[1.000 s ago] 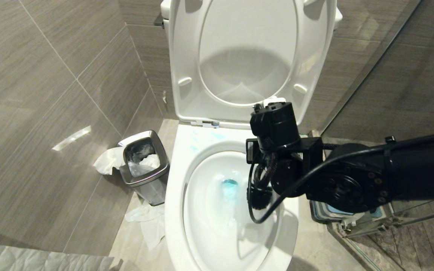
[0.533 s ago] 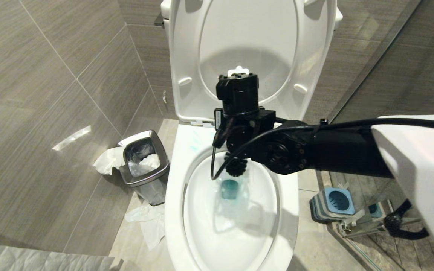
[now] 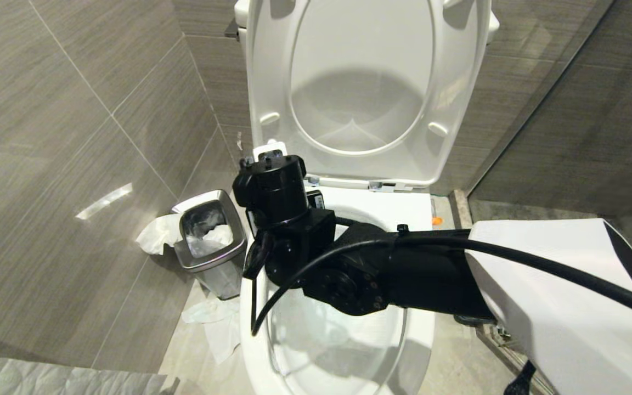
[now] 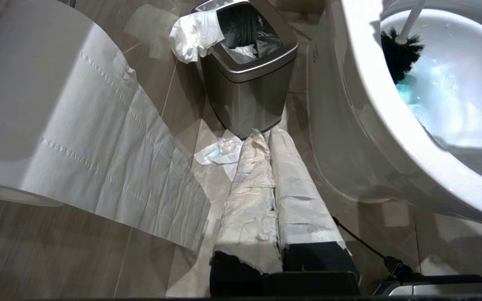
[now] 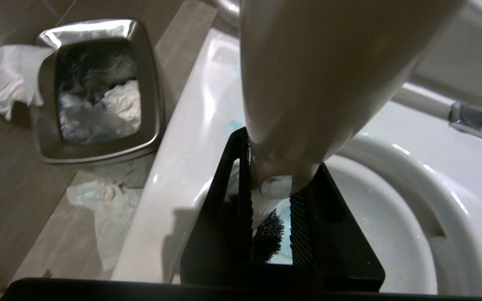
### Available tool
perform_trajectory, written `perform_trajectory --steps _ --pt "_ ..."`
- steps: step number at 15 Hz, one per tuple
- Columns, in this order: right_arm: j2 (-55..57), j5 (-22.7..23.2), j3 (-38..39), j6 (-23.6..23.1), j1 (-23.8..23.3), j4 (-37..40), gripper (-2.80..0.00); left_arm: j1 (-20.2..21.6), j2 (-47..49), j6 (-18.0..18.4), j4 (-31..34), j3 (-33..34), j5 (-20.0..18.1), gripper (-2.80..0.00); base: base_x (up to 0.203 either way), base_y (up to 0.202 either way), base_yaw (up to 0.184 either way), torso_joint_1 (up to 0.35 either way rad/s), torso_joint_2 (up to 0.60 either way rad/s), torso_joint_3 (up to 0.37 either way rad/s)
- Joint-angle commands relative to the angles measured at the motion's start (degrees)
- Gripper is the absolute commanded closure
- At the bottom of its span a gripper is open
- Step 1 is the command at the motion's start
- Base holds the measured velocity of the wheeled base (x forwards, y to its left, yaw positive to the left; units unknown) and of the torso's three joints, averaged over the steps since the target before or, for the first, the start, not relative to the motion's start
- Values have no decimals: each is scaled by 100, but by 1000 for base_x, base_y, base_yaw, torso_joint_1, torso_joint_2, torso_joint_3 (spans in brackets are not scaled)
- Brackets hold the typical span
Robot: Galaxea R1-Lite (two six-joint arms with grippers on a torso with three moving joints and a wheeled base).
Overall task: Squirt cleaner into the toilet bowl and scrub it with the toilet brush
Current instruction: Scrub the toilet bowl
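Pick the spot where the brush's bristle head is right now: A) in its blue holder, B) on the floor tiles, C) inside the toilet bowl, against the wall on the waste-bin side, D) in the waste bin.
C: the left wrist view shows the brush with its dark bristles down inside the toilet bowl, against the wall nearest the waste bin, above the teal water, its handle held in the right gripper.

We're in a bathroom: a white toilet bowl (image 3: 255, 329) fills the centre of the frame, seat raised. A steel waste bin (image 3: 209, 241) (stuffed with tissue) sits left of it, grey tiled walls (image 3: 74, 109) around.
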State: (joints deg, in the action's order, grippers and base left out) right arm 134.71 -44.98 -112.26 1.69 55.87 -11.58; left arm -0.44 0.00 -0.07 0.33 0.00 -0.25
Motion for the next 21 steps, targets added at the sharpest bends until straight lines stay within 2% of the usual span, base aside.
perform_trajectory --steps 1,5,8,10,12,15,18,21 --pt "-304 -28 504 128 262 -4 0 0 9 -1 2 0 -2 0 0 0 0 0 0 0" --pt "-1279 -45 2279 670 649 -14 0 0 9 -1 2 0 -2 0 0 0 0 0 0 0" --pt "-2202 -59 3699 1009 756 -36 0 0 9 -1 2 0 -2 0 0 0 0 0 0 0" --pt "-2795 -68 4509 1213 637 -45 0 0 9 -1 2 0 -2 0 0 0 0 0 0 0" --pt "-3139 -71 4960 1296 214 -54 0 0 9 -1 2 0 -2 0 0 0 0 0 0 0" --pt "-3204 -65 4906 1277 -343 -78 0 0 9 -1 2 0 -2 0 0 0 0 0 0 0" --pt "-2832 -69 4184 1181 -572 -81 0 0 9 -1 2 0 -2 0 0 0 0 0 0 0" --pt "-2234 -82 3123 1094 -620 -67 0 0 9 -1 2 0 -2 0 0 0 0 0 0 0"
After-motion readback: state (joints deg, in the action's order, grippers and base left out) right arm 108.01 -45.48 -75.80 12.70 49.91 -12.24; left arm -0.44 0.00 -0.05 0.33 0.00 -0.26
